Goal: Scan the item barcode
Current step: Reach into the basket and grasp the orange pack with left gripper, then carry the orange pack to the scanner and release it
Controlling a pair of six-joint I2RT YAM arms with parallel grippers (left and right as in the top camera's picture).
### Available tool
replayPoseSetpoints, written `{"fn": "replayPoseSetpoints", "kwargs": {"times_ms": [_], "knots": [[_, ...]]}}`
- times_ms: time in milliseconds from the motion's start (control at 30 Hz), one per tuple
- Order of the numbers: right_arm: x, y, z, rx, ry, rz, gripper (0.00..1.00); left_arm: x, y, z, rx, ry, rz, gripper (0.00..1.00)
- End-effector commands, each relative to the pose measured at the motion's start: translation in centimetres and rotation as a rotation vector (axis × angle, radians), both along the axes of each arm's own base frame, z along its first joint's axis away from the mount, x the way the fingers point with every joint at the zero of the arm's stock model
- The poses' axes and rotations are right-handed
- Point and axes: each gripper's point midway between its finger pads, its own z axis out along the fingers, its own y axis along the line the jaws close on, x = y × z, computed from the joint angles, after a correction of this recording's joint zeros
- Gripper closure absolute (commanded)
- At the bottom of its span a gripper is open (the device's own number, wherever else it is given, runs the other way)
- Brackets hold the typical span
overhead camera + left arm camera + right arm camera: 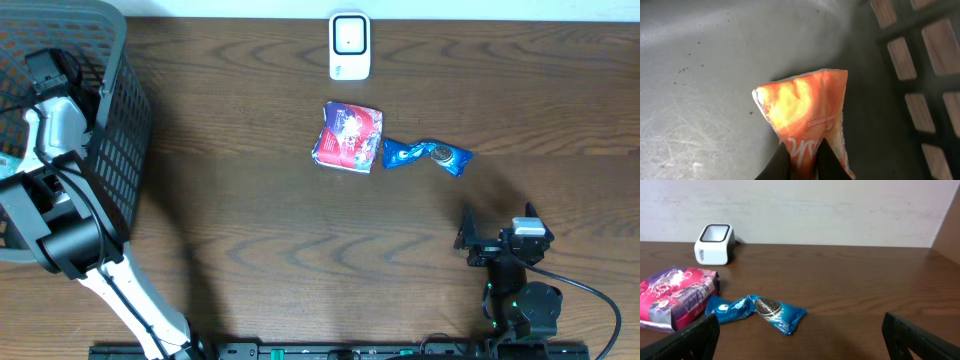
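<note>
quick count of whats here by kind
packets: 3 (orange packet, purple packet, blue packet)
scanner: 1
basket: 1
total: 5

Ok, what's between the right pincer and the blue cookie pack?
Nothing, only bare table between right pincer and blue cookie pack, seen overhead and from the right wrist.

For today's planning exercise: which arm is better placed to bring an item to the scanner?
Left: the left claw grips the orange packet in the basket; the right claw is open and empty.
</note>
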Motion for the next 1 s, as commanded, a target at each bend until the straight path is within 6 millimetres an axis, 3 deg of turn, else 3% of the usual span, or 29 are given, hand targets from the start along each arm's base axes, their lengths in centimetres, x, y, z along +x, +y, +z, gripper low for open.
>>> {"fn": "replayPoseSetpoints", "kwargs": {"times_ms": [0,67,167,200,300,433,467,567,667,700,733,767,800,833,933,967], "knots": [[0.0,-0.2,-0.1,0.017,0.000,-0.010,0.01,-0.9,0.2,2.8,0.037,0.001,-0.046,0.93],[0.0,-0.2,-0.1,0.017,0.000,-0.010,0.01,-0.8,0.4,6.3,0.068,-0.059,-0.042,0.92],[0.0,-0.2,-0.1,0.017,0.000,-0.010,0.01,-1.2,0.2,13.5,0.135,-0.186,-0.040,0.93],[0.0,-0.2,-0.1,0.017,0.000,-0.010,0.01,-1.8,-0.1,17.5,0.172,-0.256,-0.039,0.93],[0.0,-0.2,-0.1,0.017,0.000,-0.010,0.01,-3.7,-1.8,25.1,0.219,-0.404,-0.060,0.93],[0.0,-0.2,-0.1,0.017,0.000,-0.010,0.01,-7.0,-7.3,34.4,0.195,-0.637,-0.205,0.93],[0.0,-0.2,-0.1,0.017,0.000,-0.010,0.01,-7.3,-8.4,35.6,0.186,-0.675,-0.240,0.93],[0.0,-0.2,-0.1,0.017,0.000,-0.010,0.01,-8.3,-14.6,40.7,0.139,-0.849,-0.449,0.93],[0.0,-0.2,-0.1,0.017,0.000,-0.010,0.01,-8.6,-20.3,42.5,0.121,-0.906,-0.605,0.93],[0.0,-0.2,-0.1,0.017,0.000,-0.010,0.01,-8.4,-22.7,42.5,0.119,-0.906,-0.682,0.93],[0.0,-0.2,-0.1,0.017,0.000,-0.010,0.01,-7.8,-26.3,41.9,0.117,-0.892,-0.807,0.93],[0.0,-0.2,-0.1,0.017,0.000,-0.010,0.01,-7.3,-28.3,41.4,0.115,-0.880,-0.874,0.93],[0.0,-0.2,-0.1,0.017,0.000,-0.010,0.01,-6.7,-31.1,40.3,0.122,-0.854,-0.977,0.93],[0.0,-0.2,-0.1,0.017,0.000,-0.010,0.01,-5.3,-34.6,37.4,0.143,-0.773,-1.091,0.93],[0.0,-0.2,-0.1,0.017,0.000,-0.010,0.01,-3.3,-37.4,32.8,0.175,-0.641,-1.164,0.92],[0.0,-0.2,-0.1,0.017,0.000,-0.010,0.01,-2.5,-38.6,30.3,0.193,-0.569,-1.211,0.93]]}}
